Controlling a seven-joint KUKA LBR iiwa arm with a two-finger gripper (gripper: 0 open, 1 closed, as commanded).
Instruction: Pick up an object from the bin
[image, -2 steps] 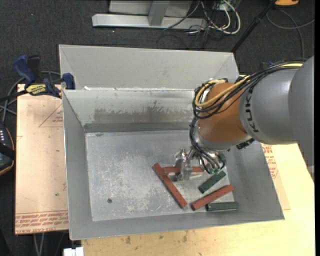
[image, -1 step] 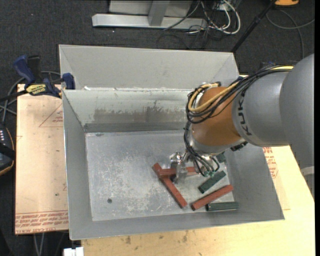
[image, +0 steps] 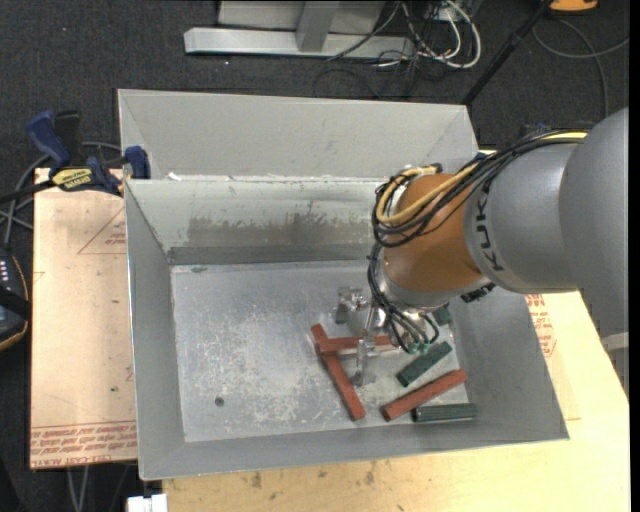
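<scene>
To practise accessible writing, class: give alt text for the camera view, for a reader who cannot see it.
A robot arm's gripper hangs over two crossed red-brown rectangular bars in the lower right of a grey metal bin. Beside them lie a third red-brown bar and three dark green rectangular blocks.
</scene>
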